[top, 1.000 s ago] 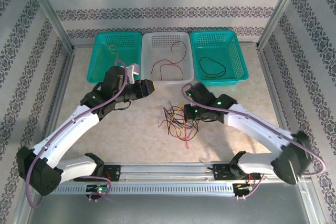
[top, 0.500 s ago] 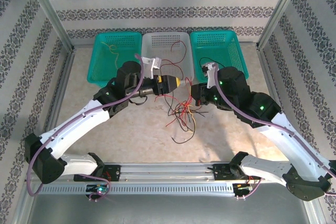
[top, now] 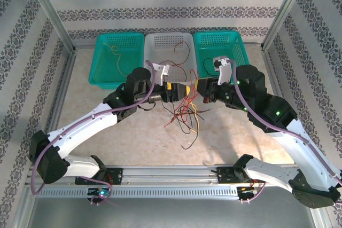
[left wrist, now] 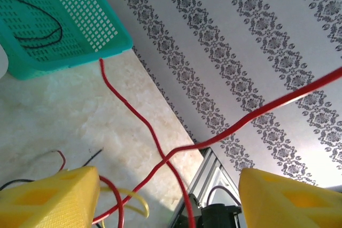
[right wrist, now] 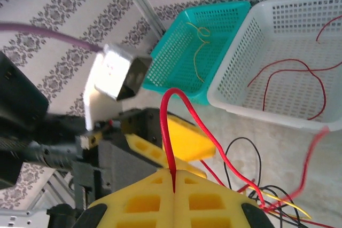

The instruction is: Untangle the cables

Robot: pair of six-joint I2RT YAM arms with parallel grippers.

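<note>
Right fingers (right wrist: pixel 144 204) clench one red cable (right wrist: pixel 170 126) raised from the tangle (top: pixel 184 115) over the tabletop (top: pixel 144 142); left fingers (left wrist: pixel 51 198) gape, a red strand (left wrist: pixel 155 142) between them. A few cables (top: pixel 172 67) lie sorted in three baskets (top: pixel 168 34); most look knotted.

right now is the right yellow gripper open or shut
Shut: the right gripper pinches a thin red cable between touching yellow pads.

cables (top: pixel 184 113): thin glossy plastic sheath | left teal basket (top: pixel 104 70), right teal basket (top: pixel 243 57): perforated plastic, slight sheen | white basket (top: pixel 151 52): mesh plastic, matt | left gripper (left wrist: pixel 170 198), right gripper (right wrist: pixel 173 182): yellow matt moulded plastic | table (top: pixel 149 142): smooth, marble-look, low sheen | frame rail (top: pixel 171 191): bare perforated metal | walls (top: pixel 171 9): matt, patterned, paper-look
</note>
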